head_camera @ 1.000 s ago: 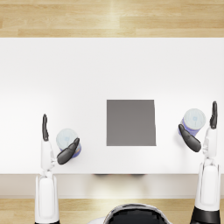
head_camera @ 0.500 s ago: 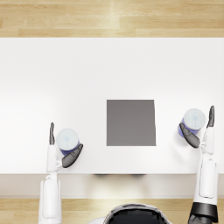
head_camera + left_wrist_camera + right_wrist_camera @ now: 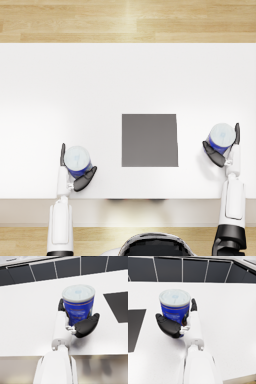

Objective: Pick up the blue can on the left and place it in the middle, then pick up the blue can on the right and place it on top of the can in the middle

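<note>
Head view: blue cans (image 3: 77, 160) (pale lids), upright.

White table (image 3: 75, 85) on pale wood floor (image 3: 125, 20) — dark cabinet fronts (image 3: 193, 271) behind.

Both hands are closing in on their cans at the white table's near edge. The left hand (image 3: 75, 172) is now wrapping around the left blue can (image 3: 77, 159), its dark fingers (image 3: 86, 326) pressing against the can's side where a second ago they were still standing apart from it. Across the table, the right hand (image 3: 222, 150) is tightening likewise around the right blue can (image 3: 221, 136), the gap seen earlier between palm and can now gone. Neither can is shifting from its spot.
</note>
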Tool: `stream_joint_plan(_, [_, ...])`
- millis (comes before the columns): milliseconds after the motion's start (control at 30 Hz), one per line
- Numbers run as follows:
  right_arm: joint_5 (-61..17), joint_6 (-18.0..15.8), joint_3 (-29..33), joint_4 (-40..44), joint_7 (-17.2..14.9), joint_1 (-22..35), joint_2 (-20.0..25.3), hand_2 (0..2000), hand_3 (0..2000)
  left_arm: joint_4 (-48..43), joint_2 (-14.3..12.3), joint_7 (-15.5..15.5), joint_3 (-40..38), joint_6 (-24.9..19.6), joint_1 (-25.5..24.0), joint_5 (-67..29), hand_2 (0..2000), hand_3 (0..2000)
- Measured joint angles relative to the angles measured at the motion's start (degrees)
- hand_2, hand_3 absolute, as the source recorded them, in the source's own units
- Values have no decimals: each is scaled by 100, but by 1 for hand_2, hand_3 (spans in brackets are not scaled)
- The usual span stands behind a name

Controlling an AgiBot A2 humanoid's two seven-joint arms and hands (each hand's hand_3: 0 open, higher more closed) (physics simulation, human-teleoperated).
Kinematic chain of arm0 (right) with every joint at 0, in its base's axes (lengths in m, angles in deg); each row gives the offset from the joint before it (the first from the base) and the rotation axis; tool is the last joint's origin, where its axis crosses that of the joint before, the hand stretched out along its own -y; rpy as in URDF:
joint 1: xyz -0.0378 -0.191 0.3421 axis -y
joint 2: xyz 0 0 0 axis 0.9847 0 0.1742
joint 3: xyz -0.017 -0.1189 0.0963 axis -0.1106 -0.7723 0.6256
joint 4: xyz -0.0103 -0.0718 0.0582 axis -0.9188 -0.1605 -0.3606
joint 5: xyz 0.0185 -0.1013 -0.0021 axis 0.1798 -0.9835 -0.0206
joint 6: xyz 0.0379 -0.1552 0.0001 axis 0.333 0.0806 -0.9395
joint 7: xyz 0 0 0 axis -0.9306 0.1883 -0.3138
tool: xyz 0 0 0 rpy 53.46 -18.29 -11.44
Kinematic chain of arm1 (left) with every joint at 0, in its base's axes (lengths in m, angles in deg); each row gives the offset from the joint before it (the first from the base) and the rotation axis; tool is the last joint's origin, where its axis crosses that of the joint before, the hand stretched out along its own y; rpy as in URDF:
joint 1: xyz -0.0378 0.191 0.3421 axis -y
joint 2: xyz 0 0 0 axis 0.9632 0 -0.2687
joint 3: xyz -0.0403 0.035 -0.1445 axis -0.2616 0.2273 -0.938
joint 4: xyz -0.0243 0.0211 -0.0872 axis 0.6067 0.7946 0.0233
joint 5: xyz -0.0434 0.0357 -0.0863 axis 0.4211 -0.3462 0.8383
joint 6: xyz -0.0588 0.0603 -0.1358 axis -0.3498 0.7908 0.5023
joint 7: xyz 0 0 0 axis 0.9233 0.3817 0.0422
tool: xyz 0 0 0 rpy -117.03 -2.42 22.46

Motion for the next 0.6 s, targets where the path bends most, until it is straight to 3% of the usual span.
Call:
stream_joint_plan(200, [1, -38, 25, 445, 6, 254, 64, 0, 0, 352, -68, 204, 9, -36, 196, 1, 0, 0])
stream_joint_plan(233, [2, -74, 41, 554, 10, 320, 73, 1361, 327, 395, -79, 229, 8, -39, 229, 1, 1361, 327])
stream_joint_plan(267, [-2, -302, 69, 583, -10, 347, 73, 2000, 653, 417, -84, 232, -11, -135, 253, -1, 2000, 653])
stream_joint_plan(333, [-5, -710, 120, 631, -37, 387, 77, 2000, 1307, 430, -92, 264, -32, -302, 270, -4, 2000, 1307])
stream_joint_plan(367, [-5, -692, 154, 590, -30, 370, 87, 2000, 1520, 403, -100, 256, -26, -318, 266, -5, 2000, 1520])
stream_joint_plan(467, [-6, -405, 202, 104, 8, 217, 116, 2000, 1520, 104, -127, 100, 65, -276, 279, -5, 2000, 1520])
stream_joint_plan(600, [-5, -370, 50, -1046, 54, 35, 152, 2000, 1520, -584, -266, 39, 535, -260, 689, -4, 2000, 1520])
